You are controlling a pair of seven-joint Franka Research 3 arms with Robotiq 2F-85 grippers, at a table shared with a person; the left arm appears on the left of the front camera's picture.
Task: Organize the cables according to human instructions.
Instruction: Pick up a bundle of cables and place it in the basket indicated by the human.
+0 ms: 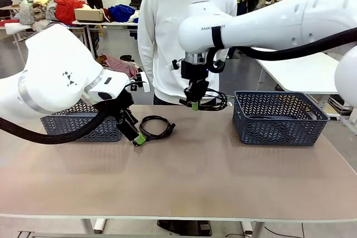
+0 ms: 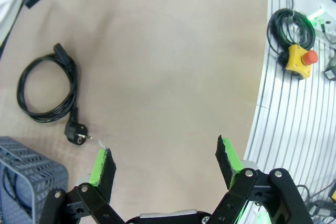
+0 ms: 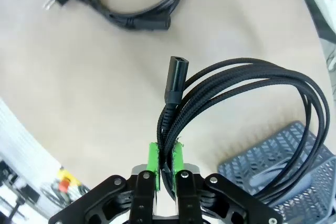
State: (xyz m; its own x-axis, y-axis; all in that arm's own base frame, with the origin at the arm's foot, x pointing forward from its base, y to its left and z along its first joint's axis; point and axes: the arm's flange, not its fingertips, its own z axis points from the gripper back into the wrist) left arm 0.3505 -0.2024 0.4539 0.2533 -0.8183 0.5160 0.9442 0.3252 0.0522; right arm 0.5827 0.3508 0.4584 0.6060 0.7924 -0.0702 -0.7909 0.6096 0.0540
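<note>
Right wrist: cable in end effector

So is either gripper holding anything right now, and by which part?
The right gripper is shut on the braided black coiled cable, pinching its bundled strands just behind the slim connector. The left gripper is open, holding nothing.

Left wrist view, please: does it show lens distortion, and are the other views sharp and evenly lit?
Left wrist view: the beige table's edge bows, wide-angle bending. Right wrist view: the braided black cable in the right claw is sharp. Front view: even light, no glare.
</note>
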